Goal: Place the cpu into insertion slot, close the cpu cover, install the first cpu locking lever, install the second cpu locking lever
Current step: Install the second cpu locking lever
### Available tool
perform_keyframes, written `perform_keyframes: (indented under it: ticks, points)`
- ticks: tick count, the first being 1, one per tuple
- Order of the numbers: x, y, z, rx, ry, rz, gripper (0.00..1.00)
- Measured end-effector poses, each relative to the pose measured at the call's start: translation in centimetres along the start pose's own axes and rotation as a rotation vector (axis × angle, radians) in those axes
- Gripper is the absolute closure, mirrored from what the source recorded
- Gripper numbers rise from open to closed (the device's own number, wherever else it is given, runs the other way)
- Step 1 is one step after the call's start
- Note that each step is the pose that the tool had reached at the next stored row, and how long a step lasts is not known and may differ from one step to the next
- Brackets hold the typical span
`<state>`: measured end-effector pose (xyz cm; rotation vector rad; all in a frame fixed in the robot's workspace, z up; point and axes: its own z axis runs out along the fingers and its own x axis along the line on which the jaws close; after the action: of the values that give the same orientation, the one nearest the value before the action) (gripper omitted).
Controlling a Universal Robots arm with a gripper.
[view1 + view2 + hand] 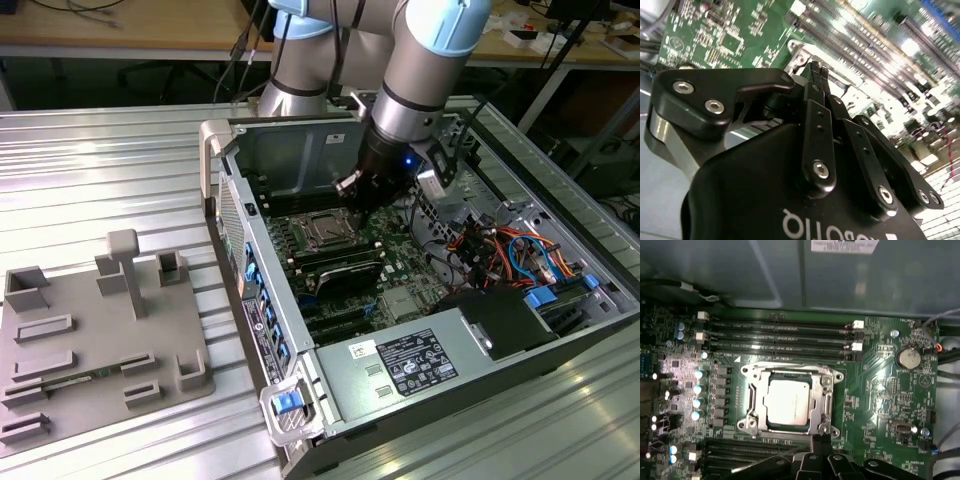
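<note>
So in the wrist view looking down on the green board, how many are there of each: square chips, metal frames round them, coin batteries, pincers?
cpu: 1
cpu cover: 1
coin battery: 1
pincer: 1
Total: 4

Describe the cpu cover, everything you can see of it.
The cpu cover is a silvery metal frame with a large square cut-out. It lies flat, closed over the cpu, whose pale metal face shows through the opening. It sits on the green motherboard between banks of black memory slots. The gripper hangs at the frame's edge.
</note>
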<state>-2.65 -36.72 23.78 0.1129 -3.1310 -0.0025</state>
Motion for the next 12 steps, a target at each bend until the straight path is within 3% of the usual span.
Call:
perform_keyframes:
  ticks: [2, 8, 12]
  points:
    - [0.05, -0.57, 0.00, 0.0000, 0.0000, 0.000, 0.89]
    - [0.48, -0.99, 0.04, -0.0001, -0.0001, 0.000, 0.89]
    - [1.80, -0.90, 0.24, 0.0000, -0.0001, 0.000, 0.89]
